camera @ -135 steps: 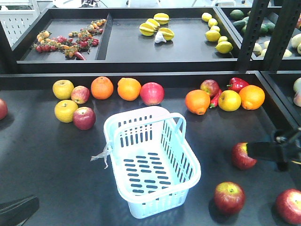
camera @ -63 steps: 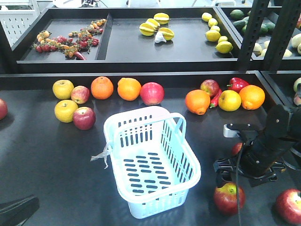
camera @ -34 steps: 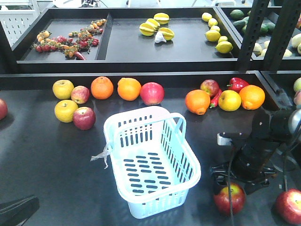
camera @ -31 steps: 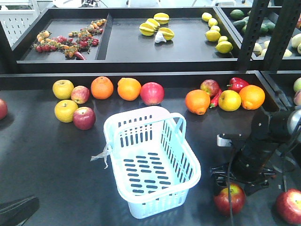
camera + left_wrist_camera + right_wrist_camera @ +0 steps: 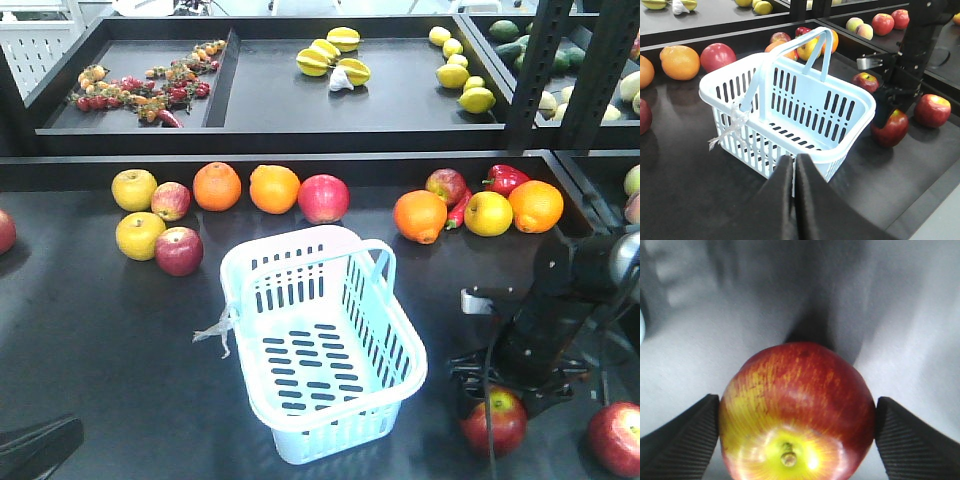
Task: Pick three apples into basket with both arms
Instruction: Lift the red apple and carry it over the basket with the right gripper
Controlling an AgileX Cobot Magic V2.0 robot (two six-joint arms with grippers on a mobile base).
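The right claw (image 5: 797, 410) was partly open around one apple (image 5: 805, 380), with its pads touching both sides. The apple sat on the table (image 5: 100, 330) just right of the basket (image 5: 330, 430). To do this well, I think the claw should squeeze softly, lift straight up and clear the basket's edge. The apple was round, dark red with yellow streaks, and looked smooth, so it could slip. The left claw (image 5: 793, 162) was closed and held nothing, in front of the basket.

Glossy streaked apple (image 5: 797, 410), ribbed matt right-pincer pads (image 5: 680, 440), smooth plastic basket (image 5: 812, 107), matt dark tabletop (image 5: 100, 330)
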